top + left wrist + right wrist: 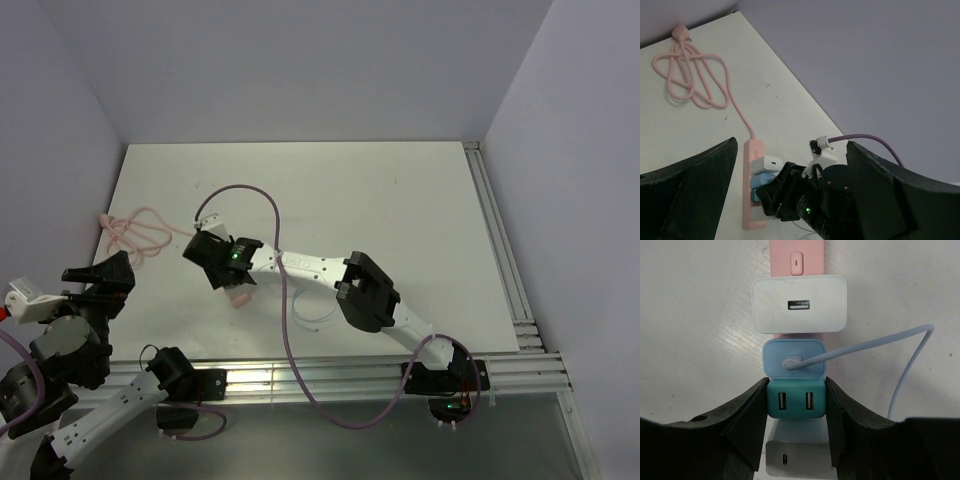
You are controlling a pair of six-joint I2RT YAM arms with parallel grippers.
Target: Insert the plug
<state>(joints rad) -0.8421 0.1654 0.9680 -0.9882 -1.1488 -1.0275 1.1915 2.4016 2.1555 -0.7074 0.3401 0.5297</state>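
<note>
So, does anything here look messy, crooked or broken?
Nothing looks broken or spilled. The only untidy thing is the pink cord, bunched in loose loops by the left edge of the table.

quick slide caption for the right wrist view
Right gripper clamps the teal charger on the pink socket strip, beside a blue charger holding the plug

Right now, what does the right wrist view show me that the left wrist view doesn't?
Only the right wrist view: the plug seated in the light blue adapter, its pale wire arcing right, and the right hand gripping the teal adapter on both sides. Only the left wrist view: the coiled pink cord and the left hand, wide open and empty. Both: the pink socket strip and the white adapter.
</note>
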